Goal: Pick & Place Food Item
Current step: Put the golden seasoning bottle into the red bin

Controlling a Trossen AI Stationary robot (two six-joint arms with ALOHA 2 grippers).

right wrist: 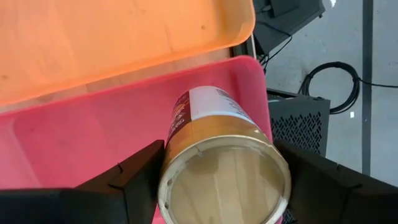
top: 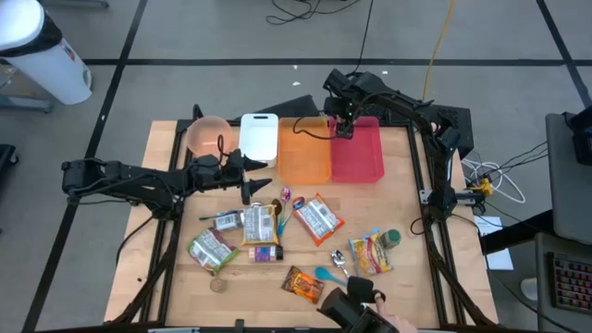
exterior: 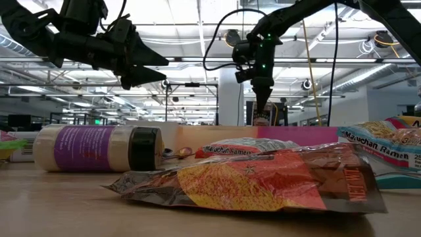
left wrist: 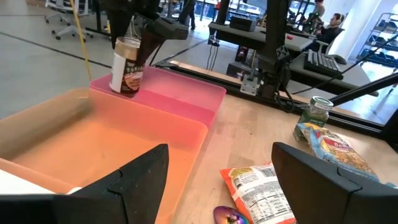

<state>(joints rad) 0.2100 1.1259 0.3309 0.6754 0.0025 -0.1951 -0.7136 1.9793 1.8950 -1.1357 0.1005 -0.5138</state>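
From my remote station, I see the wooden table [top: 388, 185] carrying the pink tray [top: 363, 159] beside the orange tray [top: 303, 153] at its far edge. My right gripper [top: 344, 128] hangs over the pink tray's far end, its fingers pinching a round food jar [right wrist: 214, 155], which stands upright just above the tray floor. My left gripper [top: 261, 172] hovers near the orange tray, claw spread and empty. Snack packets [top: 317, 218] and a purple-labelled bottle [exterior: 99, 149] lie scattered nearer the front.
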